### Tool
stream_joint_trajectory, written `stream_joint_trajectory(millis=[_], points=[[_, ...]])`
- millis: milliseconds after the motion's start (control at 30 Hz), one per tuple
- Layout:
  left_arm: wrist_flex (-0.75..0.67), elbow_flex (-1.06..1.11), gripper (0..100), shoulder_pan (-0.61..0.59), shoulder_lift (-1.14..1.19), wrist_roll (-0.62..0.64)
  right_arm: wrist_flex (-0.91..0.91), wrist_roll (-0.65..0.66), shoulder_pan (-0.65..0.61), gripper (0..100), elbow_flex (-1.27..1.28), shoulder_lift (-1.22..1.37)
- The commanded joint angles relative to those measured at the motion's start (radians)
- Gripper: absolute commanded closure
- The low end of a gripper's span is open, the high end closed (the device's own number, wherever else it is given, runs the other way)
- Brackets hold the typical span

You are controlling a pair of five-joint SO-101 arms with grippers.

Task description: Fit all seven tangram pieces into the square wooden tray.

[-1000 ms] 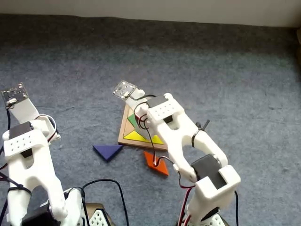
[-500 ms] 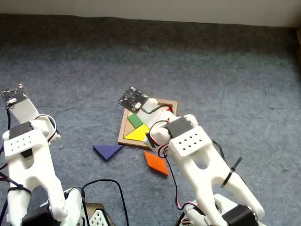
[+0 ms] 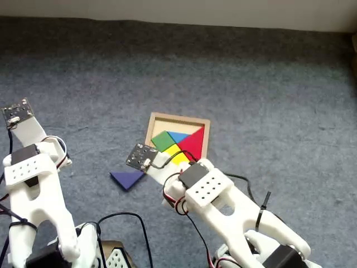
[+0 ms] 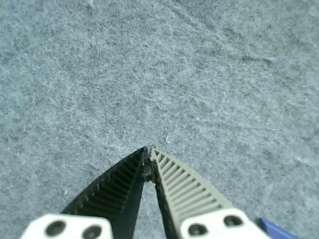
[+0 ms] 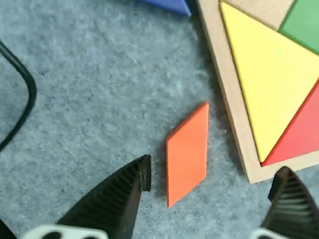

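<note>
Hovering over orange parallelogram (image 5: 187, 154)

My right gripper (image 5: 214, 174) hangs with fingers wide apart, and the orange parallelogram lies between them on the carpet, just beside the wooden tray (image 5: 227, 107). My left gripper (image 4: 148, 155) is pinched together, empty. The blue triangle (image 3: 128, 178) lies outside the tray.

Desk (image 3: 279, 84) covered edge to edge in grey, fuzzy carpet-like fabric, darker in shade toward its far side, pale strip of wall (image 3: 223, 11) beyond it
</note>
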Motion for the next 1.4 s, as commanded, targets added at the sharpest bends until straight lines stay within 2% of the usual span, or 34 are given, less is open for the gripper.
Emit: stream_joint_trajectory(millis=[0, 133, 367, 467, 667, 900, 1133, 1300, 1367], points=[[-0.015, -0.042, 99, 0.016, -0.024, 0.002, -0.044, -0.011, -0.019, 63.2, 0.024, -0.041], [-0.054, -0.024, 99, 0.018, -0.022, 0.002, -0.136, -0.006, -0.019, 63.4, 0.090, 0.019], [-0.084, -0.004, 99, 0.018, -0.028, 0.002, -0.157, 0.028, -0.016, 71.7, 0.068, 0.220], [-0.084, -0.002, 99, 0.018, -0.028, 0.002, -0.163, 0.101, -0.002, 77.2, 0.038, 0.297], [-0.084, -0.001, 99, 0.018, -0.028, 0.002, -0.159, 0.107, 0.038, 91.0, -0.001, 0.332], [-0.084, -0.001, 99, 0.018, -0.030, 0.002, -0.150, 0.112, 0.038, 91.8, -0.001, 0.329], [-0.084, -0.001, 99, 0.018, -0.030, 0.002, -0.061, 0.114, 0.044, 99.3, 0.008, 0.054], [-0.084, -0.001, 99, 0.018, -0.030, 0.002, -0.065, 0.126, 0.131, 99.4, 0.007, -0.143], [-0.084, -0.001, 99, 0.018, -0.030, 0.002, -0.068, 0.181, 0.174, 99.4, 0.001, -0.168]])
